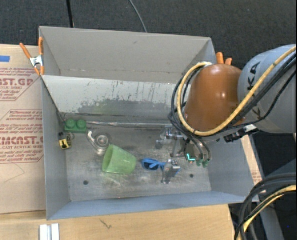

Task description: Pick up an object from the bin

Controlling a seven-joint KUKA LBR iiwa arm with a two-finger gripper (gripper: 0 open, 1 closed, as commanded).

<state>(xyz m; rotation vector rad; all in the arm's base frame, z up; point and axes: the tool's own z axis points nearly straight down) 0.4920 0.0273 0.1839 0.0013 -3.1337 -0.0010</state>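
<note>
My gripper [169,170] reaches down to the bin floor at the right of centre, its metal fingers just right of a small blue object [151,164]. That flat, curved blue piece lies touching or nearly touching the fingertips; nothing shows clearly between them. A light green plastic cup [118,160] lies on its side left of the blue piece.
A clear round lid or small cup [100,141] lies behind the green cup. A dark green two-stud block [75,126] sits at the back left corner, with a small yellow-and-black item [64,143] below it by the left wall.
</note>
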